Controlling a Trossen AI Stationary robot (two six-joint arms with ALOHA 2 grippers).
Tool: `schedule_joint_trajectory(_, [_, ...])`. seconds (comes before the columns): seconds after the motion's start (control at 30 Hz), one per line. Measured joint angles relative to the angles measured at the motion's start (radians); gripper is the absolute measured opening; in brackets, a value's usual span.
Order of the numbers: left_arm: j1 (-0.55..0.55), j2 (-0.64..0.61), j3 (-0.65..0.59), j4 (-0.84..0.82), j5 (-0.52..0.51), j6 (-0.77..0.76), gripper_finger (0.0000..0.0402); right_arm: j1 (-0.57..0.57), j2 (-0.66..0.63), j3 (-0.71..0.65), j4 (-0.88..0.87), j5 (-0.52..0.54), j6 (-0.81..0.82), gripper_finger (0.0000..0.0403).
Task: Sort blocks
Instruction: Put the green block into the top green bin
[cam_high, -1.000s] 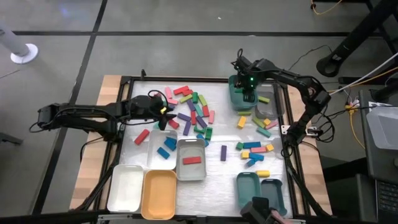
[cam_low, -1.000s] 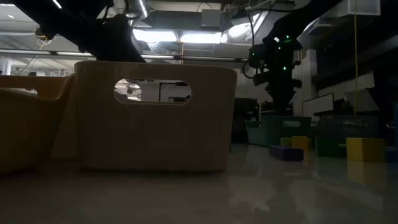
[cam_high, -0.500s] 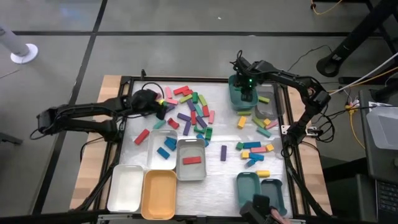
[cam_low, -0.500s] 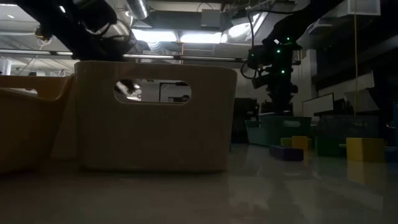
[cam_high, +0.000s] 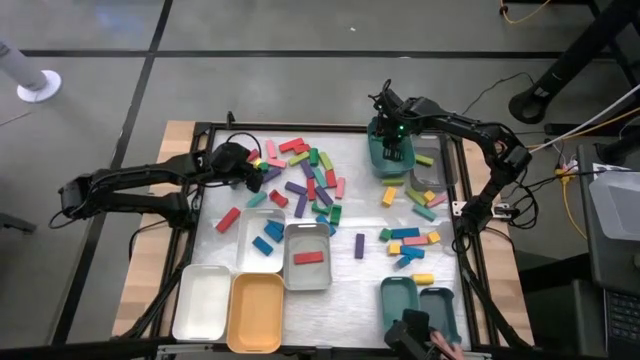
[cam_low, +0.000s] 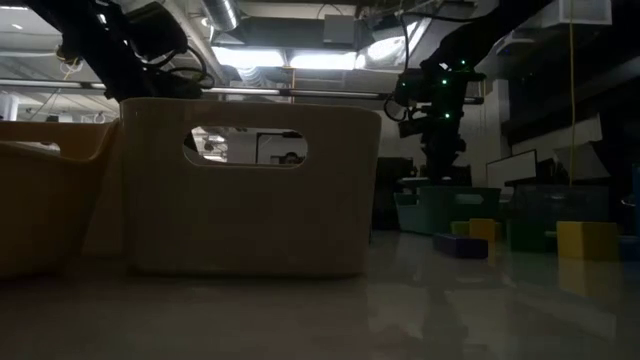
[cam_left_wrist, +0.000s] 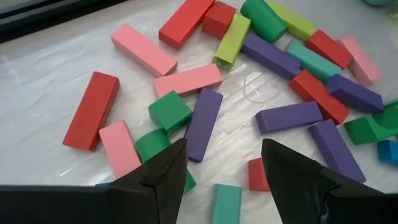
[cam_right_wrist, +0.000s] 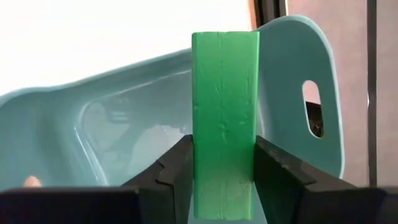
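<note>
Left claw still above blocks

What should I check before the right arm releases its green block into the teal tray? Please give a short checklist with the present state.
1. Green block clamped between the right gripper fingers: ok.
2. Right gripper above the teal tray at the table's far side: ok.
3. Tray below the block free of obstacles: cannot tell, only part of its inside shows.
4. Left gripper away from the right arm, over the mixed block pile: ok.
5. Left gripper open and empty: ok.
6. Block hanging upright, not tilted: ok in the right wrist view.
</note>
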Motion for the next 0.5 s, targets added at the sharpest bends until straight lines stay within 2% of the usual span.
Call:
schedule_joint_trajectory(0.3, [0.000, 0.000, 0.000, -0.004, 0.000, 0.000, 0.0194, 0.000, 0.000, 0.000, -0.011, -0.007, 0.001, 0.0147])
schedule_joint_trajectory(0.37, [0.000, 0.000, 0.000, -0.008, 0.000, 0.000, 0.0194, 0.000, 0.000, 0.000, -0.016, -0.007, 0.013, 0.0162])
schedule_joint_trajectory(0.5, [0.000, 0.000, 0.001, -0.021, 0.001, -0.005, 0.0194, 0.000, 0.000, -0.012, -0.007, 0.011, 0.050, 0.0220])
